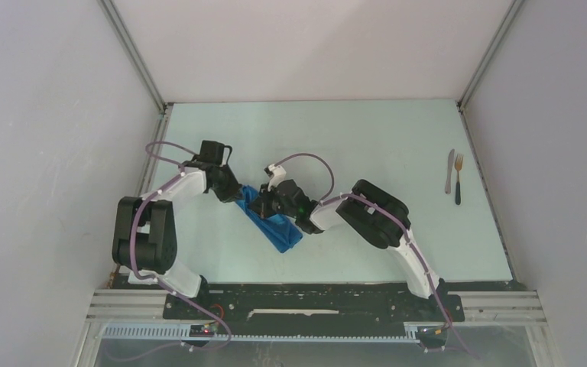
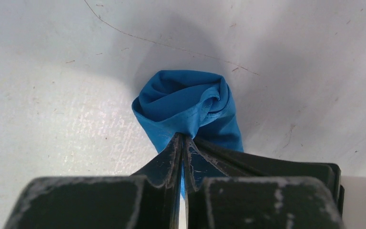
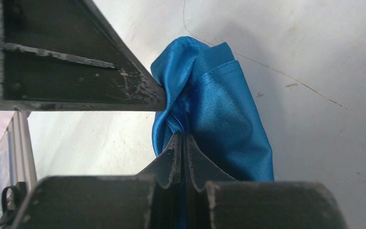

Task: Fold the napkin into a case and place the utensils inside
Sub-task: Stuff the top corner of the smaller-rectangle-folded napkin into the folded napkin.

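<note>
Napkin (image 2: 186, 102) bunches just beyond the jaw tips, clenched by left gripper (image 2: 183, 143) and right gripper (image 3: 183, 140). Likely mid-fold; next, the 2 must lay it over together.

The left arm (image 1: 145, 237) and right arm (image 1: 382, 214) are showing white curved shells between bulky black joints, a lilac cable (image 1: 150, 149) looping along each. The left gripper (image 2: 182, 142) and right gripper (image 3: 182, 139) are showing flat black fingers (image 2: 164, 164), scuffed pale grey at the edges.

Robotics lab cell, white panel walls (image 1: 38, 115) on three sides, aluminium frame struts (image 1: 132, 52), pale table (image 1: 351, 130), arms (image 1: 149, 229) bolted to near rail (image 1: 497, 307).
</note>
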Controlling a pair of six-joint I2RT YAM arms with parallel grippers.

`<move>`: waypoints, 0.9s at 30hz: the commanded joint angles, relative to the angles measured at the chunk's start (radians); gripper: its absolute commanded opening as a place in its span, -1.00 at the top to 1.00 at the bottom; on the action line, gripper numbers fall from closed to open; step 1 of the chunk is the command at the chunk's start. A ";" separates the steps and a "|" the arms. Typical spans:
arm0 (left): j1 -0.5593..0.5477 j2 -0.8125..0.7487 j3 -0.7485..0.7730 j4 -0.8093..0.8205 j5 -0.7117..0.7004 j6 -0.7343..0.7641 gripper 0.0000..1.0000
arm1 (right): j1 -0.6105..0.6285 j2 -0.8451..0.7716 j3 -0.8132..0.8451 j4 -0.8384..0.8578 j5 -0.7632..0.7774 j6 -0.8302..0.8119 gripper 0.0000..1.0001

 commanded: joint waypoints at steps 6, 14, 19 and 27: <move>0.002 0.047 0.048 0.029 0.009 -0.016 0.84 | 0.046 -0.013 0.087 -0.087 0.091 -0.130 1.00; 0.002 0.073 0.050 0.047 0.013 -0.024 0.83 | 0.059 0.023 0.094 -0.108 0.183 -0.094 0.93; 0.004 0.100 0.039 0.071 0.013 -0.038 0.86 | 0.072 0.014 0.094 -0.140 0.209 -0.103 0.77; 0.025 0.149 0.017 0.072 -0.002 -0.039 0.93 | 0.083 -0.065 0.066 -0.220 0.115 -0.100 0.28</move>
